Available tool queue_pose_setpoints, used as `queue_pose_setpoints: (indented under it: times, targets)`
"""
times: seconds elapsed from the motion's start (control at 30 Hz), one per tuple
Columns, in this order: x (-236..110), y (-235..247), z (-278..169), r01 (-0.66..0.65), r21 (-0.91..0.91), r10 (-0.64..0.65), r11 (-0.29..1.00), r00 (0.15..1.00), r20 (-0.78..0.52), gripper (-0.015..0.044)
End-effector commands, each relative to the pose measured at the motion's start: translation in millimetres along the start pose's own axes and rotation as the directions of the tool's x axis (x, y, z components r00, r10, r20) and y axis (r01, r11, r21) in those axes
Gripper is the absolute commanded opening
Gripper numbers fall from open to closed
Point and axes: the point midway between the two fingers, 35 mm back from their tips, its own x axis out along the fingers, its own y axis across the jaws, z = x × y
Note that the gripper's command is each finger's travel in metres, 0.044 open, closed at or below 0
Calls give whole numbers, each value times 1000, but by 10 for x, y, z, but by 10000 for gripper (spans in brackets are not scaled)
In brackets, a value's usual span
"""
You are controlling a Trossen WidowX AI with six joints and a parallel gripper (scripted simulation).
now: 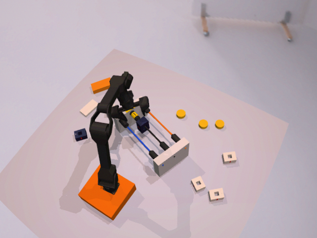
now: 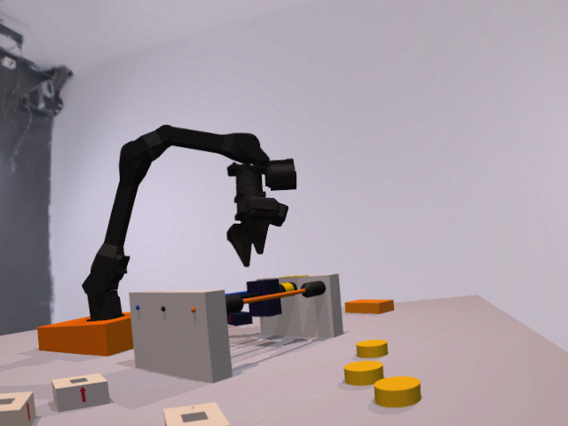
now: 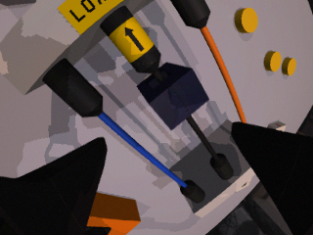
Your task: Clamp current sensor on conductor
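Observation:
The dark navy sensor (image 1: 142, 124) (image 2: 264, 296) (image 3: 178, 100) sits around the black middle conductor (image 1: 154, 134) (image 3: 201, 135), just below the yellow sleeve (image 1: 134, 114) (image 3: 131, 43). It looks like one closed block; its latch cannot be made out. The sleeve's black arrow points toward the yellow LOAD marker (image 3: 89, 16) on the far end block. The sensor's own arrow cannot be read. My gripper (image 1: 136, 114) (image 2: 253, 258) (image 3: 170, 136) is wide open and empty, above the conductors and clear of the sensor.
A blue conductor (image 1: 139, 139) (image 3: 142, 149) and an orange conductor (image 1: 161, 124) (image 3: 225, 75) flank the black one, between pale end blocks (image 1: 174, 158) (image 2: 178, 335). A dark sensor-like block (image 1: 84, 135) lies left. Yellow discs, white blocks and an orange block (image 1: 101, 86) stand around.

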Motion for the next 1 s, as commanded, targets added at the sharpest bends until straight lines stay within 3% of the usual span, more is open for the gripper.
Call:
queue_pose_setpoints:
  times: [0.0,0.27,0.6,0.97]
  targets:
    - [-103,395,-34,220,582,-297,783,954,40,440]
    - [-171,633,-75,185,818,-463,545,880,110,440]
    - [-252,843,-131,-76,970,-590,232,782,203,440]
    - [-258,855,-136,-99,972,-597,213,775,209,440]
